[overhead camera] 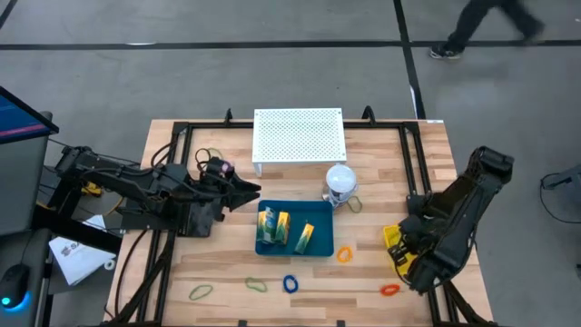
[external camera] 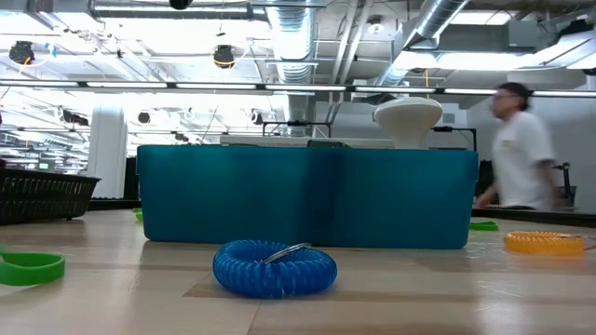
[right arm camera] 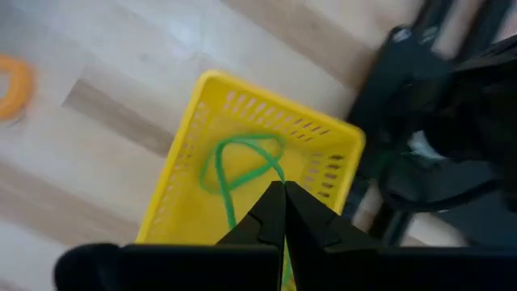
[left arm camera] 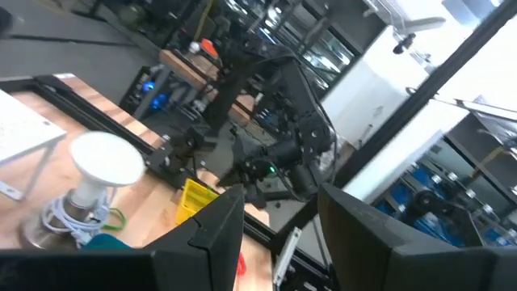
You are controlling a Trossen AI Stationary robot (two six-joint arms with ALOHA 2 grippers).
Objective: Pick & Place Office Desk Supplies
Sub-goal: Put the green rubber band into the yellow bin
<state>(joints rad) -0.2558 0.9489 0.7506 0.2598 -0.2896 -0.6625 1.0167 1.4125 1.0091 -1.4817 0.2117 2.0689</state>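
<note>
A: What is hard to see here?

B: From the desk-level camera, the blue tray (external camera: 307, 195) hides almost everything behind it; the white flat-topped object and the edge of the white board rise over its wall. The right arm covers most of the yellow basket (overhead camera: 394, 242) from above, to the right of the tray.

A: And the pincers?

B: The right pincer (right arm camera: 283, 212) is closed on a thin green loop, hanging over the yellow basket. The left pincer (left arm camera: 279, 222) is at the tray's left side, its fingers apart; I see nothing between them.

A: How do the supplies look?

B: Green and yellow packets (overhead camera: 283, 229) lie inside the tray. In front of the tray lies a blue coiled loop (external camera: 274, 267); a green loop (overhead camera: 200, 292) is farther left, an orange loop (overhead camera: 345, 253) just right of the tray, a red loop (overhead camera: 389, 290) farther right.

A: The surface and the room?

B: A light wooden desk (overhead camera: 227, 272). Behind the tray stands a white perforated board (overhead camera: 300, 136). A person (external camera: 517, 149) walks in the hall behind, under pipes and lamps.
</note>
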